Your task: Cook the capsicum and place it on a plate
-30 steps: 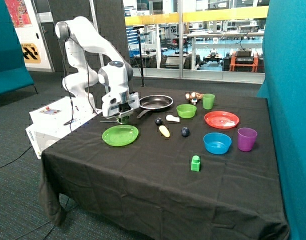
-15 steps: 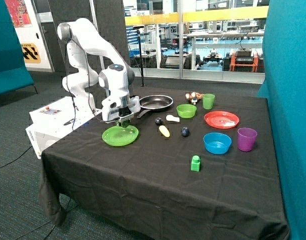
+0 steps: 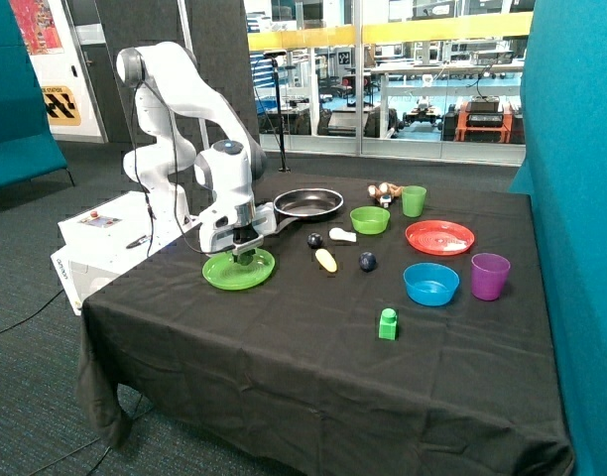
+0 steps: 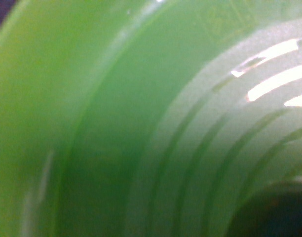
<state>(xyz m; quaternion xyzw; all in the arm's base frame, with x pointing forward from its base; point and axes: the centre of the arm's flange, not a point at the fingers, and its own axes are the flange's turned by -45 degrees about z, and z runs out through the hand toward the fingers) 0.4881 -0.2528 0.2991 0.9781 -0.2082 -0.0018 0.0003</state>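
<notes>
Claw low over plate – grip state unclear; black tablecloth, glass-walled room behind

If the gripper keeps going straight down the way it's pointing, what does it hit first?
Most likely the green plate. The gripper points down right above it, and the wrist view shows almost nothing but the plate's ridged surface, with a dark green shape, probably the capsicum, at its edge.
</notes>
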